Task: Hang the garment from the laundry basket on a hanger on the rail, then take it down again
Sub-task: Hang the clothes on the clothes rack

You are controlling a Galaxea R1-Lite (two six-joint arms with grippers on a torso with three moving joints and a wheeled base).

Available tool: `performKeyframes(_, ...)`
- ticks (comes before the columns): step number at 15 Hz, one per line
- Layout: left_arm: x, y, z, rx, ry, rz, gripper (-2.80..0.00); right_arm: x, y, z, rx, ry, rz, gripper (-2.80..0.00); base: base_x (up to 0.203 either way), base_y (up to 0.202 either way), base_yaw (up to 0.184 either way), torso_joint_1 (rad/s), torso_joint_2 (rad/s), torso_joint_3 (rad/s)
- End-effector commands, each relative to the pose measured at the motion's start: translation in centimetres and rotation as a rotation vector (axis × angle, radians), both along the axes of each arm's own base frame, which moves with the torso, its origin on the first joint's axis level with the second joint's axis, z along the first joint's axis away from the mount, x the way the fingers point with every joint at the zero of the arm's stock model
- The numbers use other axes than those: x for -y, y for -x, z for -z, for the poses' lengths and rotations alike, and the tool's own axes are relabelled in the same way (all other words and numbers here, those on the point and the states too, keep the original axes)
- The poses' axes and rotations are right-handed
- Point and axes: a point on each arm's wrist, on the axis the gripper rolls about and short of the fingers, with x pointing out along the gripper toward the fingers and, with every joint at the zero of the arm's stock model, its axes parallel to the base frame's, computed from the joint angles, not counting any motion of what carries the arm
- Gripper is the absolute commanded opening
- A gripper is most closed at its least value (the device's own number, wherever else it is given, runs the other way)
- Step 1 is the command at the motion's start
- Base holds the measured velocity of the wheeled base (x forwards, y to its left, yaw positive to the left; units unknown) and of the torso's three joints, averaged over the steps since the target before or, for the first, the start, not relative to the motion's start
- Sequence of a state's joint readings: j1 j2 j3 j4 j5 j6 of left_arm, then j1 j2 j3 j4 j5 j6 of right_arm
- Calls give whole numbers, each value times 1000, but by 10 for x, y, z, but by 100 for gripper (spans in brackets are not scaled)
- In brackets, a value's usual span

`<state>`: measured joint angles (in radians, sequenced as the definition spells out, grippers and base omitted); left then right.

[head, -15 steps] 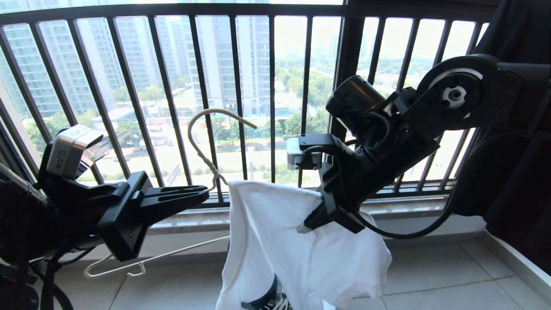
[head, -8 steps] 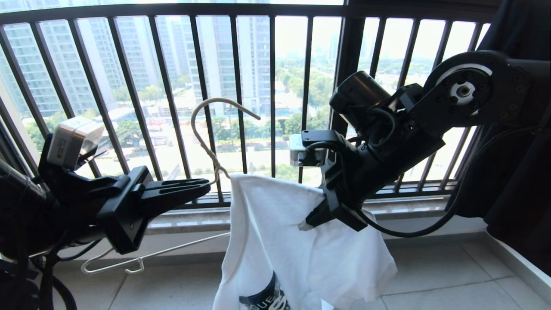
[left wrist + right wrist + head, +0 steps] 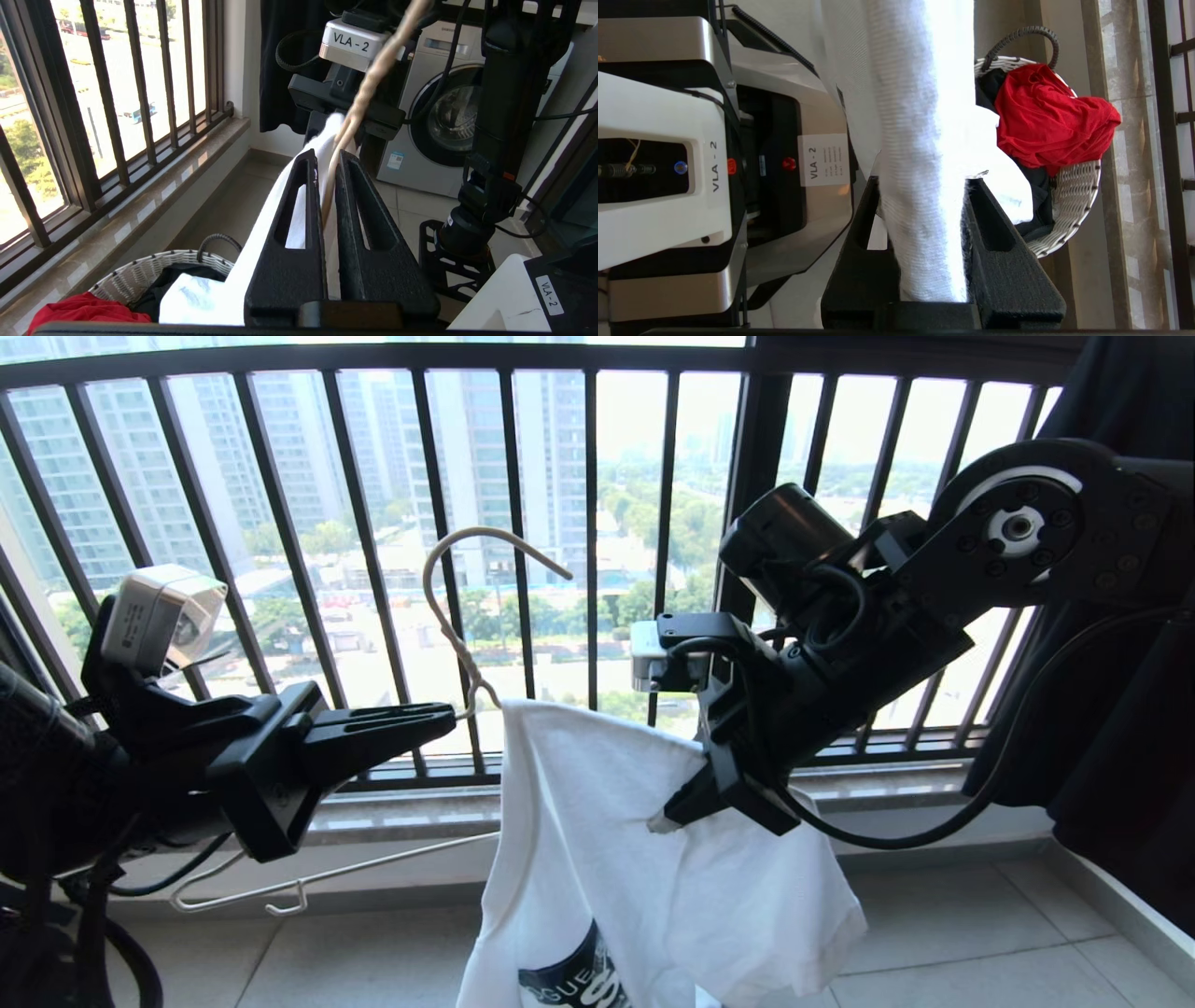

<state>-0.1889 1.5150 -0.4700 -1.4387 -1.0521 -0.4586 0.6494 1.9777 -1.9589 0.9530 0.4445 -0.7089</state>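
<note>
The cream wire hanger point(image 3: 446, 607) stands with its hook up in front of the balcony bars. My left gripper point(image 3: 454, 714) is shut on its wire just below the twisted neck point(image 3: 369, 79). One wire arm with a small notch point(image 3: 289, 896) sticks out to the left under that gripper. The white garment point(image 3: 597, 821) hangs from the hanger, its dark blue print low down. My right gripper point(image 3: 665, 819) is shut on a bunched fold of the garment point(image 3: 920, 140). The laundry basket point(image 3: 1073, 191) sits on the floor below. The rail is out of view.
The dark balcony railing point(image 3: 588, 523) runs across close behind the hanger, with a stone ledge point(image 3: 401, 812) under it. A black curtain point(image 3: 1120, 756) hangs at the right. A red cloth point(image 3: 1045, 121) lies in the basket. A washing machine point(image 3: 444, 121) stands behind.
Both arms have risen a little, carrying the hanger and the garment up with them. The hook stands higher against the bars. Both grips are unchanged.
</note>
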Motion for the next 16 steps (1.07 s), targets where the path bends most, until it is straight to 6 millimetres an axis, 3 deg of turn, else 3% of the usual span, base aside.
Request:
performKeyframes(1,-1,4,-4,24,2,4,0,0,1,1,-5,4,-7,-280,0,0,0,0,0,0)
performKeyframes(10,-3,5,-6,32,1,-4,0,1,0,1,-2,2,-2,-280,0,0,0,0,0,0)
performKeyframes(16,-5,2,-13,43,2,-13,0,21,4,-25,77,-58,43,-280,0,0,0,0,0,0)
